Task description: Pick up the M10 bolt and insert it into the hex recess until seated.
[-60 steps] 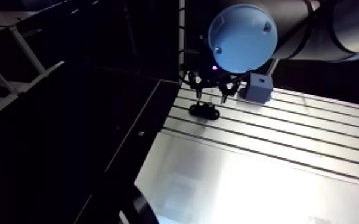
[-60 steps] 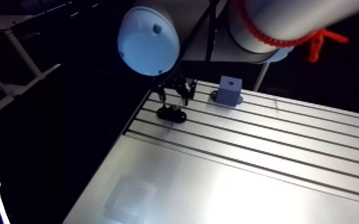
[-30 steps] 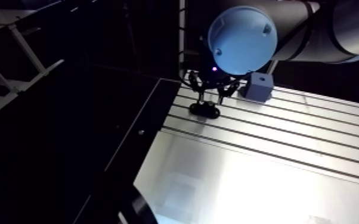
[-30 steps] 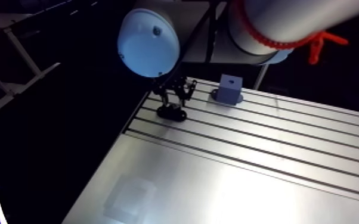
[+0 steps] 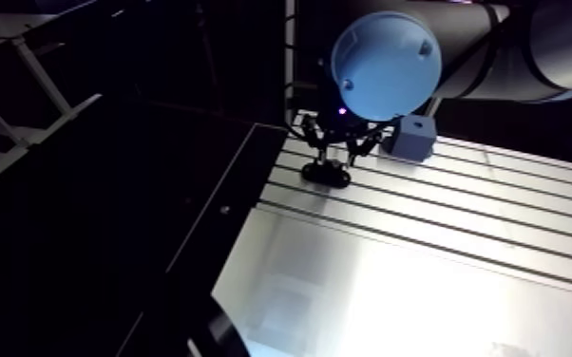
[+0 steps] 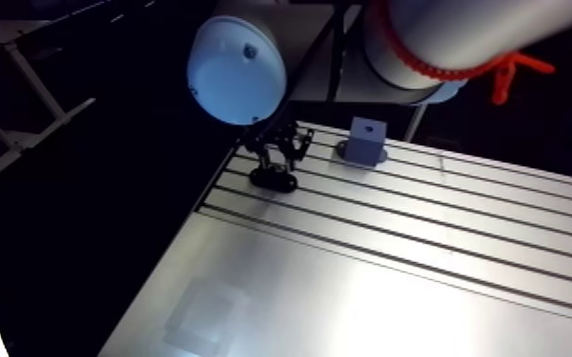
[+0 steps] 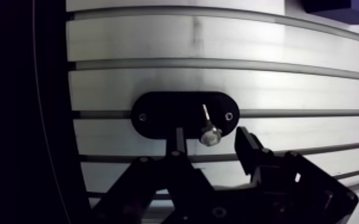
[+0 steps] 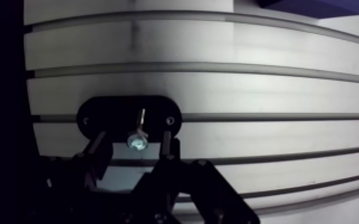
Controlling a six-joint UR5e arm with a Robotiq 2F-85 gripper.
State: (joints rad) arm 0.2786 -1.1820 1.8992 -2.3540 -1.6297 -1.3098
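**Clearance at the gripper: tight at the bolt, open across the table**

In the wrist view the gripper [image 7: 212,140] is standing with its fingers [image 7: 247,149] spread apart, and the bolt [image 8: 136,142] is rising between them from the black oval plate [image 7: 158,116], with a gap showing on each side of its head. The plate is lying flat near the edge of the table [image 6: 394,275], so room is running out on that side. The blue block [image 6: 366,140] is standing upright well apart, several slots beyond the plate and off to one side. Nearer the camera, the slotted surface is lying bare and passable. In the arm view the light-blue joint cap [image 5: 387,63] is covering the space above the gripper, so overhead room cannot be judged.
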